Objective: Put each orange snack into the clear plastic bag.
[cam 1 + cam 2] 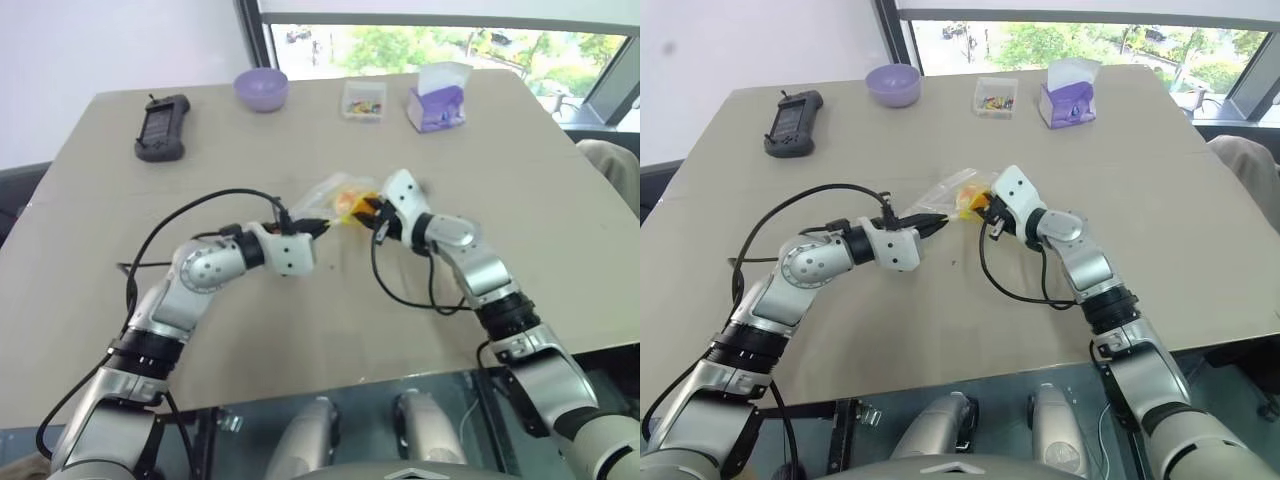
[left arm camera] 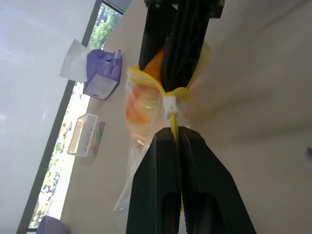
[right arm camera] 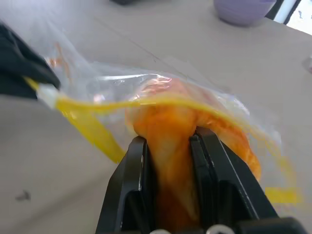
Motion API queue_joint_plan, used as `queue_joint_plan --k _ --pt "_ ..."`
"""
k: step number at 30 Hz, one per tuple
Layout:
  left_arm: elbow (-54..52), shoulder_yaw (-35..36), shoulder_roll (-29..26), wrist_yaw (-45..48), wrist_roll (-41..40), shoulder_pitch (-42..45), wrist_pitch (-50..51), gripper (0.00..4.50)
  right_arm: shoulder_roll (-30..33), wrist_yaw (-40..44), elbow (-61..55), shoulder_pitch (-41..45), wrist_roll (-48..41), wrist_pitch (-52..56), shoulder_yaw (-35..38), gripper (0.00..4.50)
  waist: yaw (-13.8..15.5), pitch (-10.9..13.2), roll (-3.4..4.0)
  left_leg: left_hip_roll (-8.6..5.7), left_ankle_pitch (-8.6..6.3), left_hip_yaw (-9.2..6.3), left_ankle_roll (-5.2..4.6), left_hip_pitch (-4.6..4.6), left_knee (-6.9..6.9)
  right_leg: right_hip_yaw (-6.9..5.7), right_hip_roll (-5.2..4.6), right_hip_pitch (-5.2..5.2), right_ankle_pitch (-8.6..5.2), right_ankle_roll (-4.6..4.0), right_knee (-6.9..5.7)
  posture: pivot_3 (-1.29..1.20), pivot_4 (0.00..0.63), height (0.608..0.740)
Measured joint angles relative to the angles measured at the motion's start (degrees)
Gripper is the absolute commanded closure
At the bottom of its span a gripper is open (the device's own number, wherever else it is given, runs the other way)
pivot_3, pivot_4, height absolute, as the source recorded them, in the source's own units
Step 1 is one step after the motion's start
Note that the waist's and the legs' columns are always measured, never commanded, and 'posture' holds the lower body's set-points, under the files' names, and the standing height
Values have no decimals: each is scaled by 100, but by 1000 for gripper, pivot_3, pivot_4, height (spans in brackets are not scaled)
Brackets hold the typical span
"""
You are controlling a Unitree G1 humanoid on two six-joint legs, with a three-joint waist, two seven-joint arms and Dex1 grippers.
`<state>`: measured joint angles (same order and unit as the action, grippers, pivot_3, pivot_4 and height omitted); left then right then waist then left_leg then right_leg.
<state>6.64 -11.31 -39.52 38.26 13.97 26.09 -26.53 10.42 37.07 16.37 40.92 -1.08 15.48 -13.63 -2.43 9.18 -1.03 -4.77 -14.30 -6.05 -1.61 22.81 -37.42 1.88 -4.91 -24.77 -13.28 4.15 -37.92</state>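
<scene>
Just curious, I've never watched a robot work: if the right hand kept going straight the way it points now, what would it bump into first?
Probably the clear plastic bag: the right hand is pushing the orange snack into its mouth, with the left hand just beyond, pinching the yellow seal strip.

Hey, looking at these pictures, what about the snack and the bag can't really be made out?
- Orange snack: right wrist view, its lower part is hidden between the right gripper fingers; how far it sits inside the bag is unclear.
- Clear plastic bag: left wrist view, its lower end is hidden behind the left gripper, shut on the yellow seal strip.
- Small clear box: head views, contents too small.
</scene>
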Motion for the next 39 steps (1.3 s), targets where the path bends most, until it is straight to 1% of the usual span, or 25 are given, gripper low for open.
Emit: queue_joint_plan --k 3,5,7,11,14,21,23,26,29,32,34,36,39 --pt "64 0 0 72 -83 0 -66 4500 23 -74 115 22 127 -59 -30 3453 23 0 0 -2 0 -1 0 0 -1 -2 -1 1 0 0 1 0 150 740" --pt "89 -14 0 150 -114 0 -178 4500 229 -108 279 47 545 -469 -340 3453 17 0 0 -4 0 -1 0 0 -1 -2 -1 0 0 0 1 0 150 740" --pt "154 -24 -4 154 -104 16 -311 4500 275 -97 407 47 692 -732 -448 3453 6 0 1 -2 0 -1 0 0 0 -2 0 0 0 0 1 0 150 740" --pt "347 -49 -72 157 -59 78 -588 4500 239 -44 502 68 683 -869 -435 3453 -23 0 1 2 0 -1 0 -1 0 -1 3 -1 0 0 -2 0 150 740" --pt "394 -50 -115 201 -63 78 -755 4500 107 -57 633 168 533 -802 -293 3453 -11 0 1 0 0 -1 0 -1 0 -1 2 0 0 0 -1 0 150 740" --pt "517 -49 -86 76 57 183 -825 4500 394 -163 1024 284 1246 -1600 -680 3453 4 1 1 -3 0 -1 0 0 0 -3 1 0 0 0 1 0 150 740" --pt "512 -51 -39 44 71 181 -825 4500 227 -146 1071 286 1069 -1517 -537 3453 -22 0 1 0 0 0 0 0 0 0 3 -1 0 0 -1 0 150 740" --pt "489 -59 18 31 122 140 -825 4500 -189 -120 1070 385 384 -928 10 3453 -51 1 1 4 0 0 1 -1 1 1 6 -2 0 0 -4 0 150 740" --pt "469 -60 48 31 137 117 -823 4500 -367 -242 1070 538 106 -475 309 3453 -19 0 1 1 0 -1 0 -1 -1 1 3 0 0 0 -3 0 150 740" --pt "468 -59 48 31 154 116 -819 4500 -338 -297 1115 540 195 -516 272 3453 0 0 1 0 0 -1 0 -1 -1 0 3 -1 0 0 -2 0 150 740" --pt "468 -59 48 31 157 116 -820 4500 -127 -467 1279 536 712 -1024 -122 3453 1 1 2 -3 0 0 0 0 -1 0 2 -1 0 0 -1 0 150 740" --pt "468 -58 48 31 158 116 -820 4500 -76 -546 1408 512 906 -1292 -223 3453 -5 1 2 -2 0 0 0 -1 -1 0 2 -1 0 0 -1 0 150 740" --pt "468 -58 65 22 159 116 -819 4500 -332 -550 1399 420 610 -1168 -16 3453 -40 1 1 3 0 0 0 -1 0 1 5 -1 0 0 -3 0 150 740"
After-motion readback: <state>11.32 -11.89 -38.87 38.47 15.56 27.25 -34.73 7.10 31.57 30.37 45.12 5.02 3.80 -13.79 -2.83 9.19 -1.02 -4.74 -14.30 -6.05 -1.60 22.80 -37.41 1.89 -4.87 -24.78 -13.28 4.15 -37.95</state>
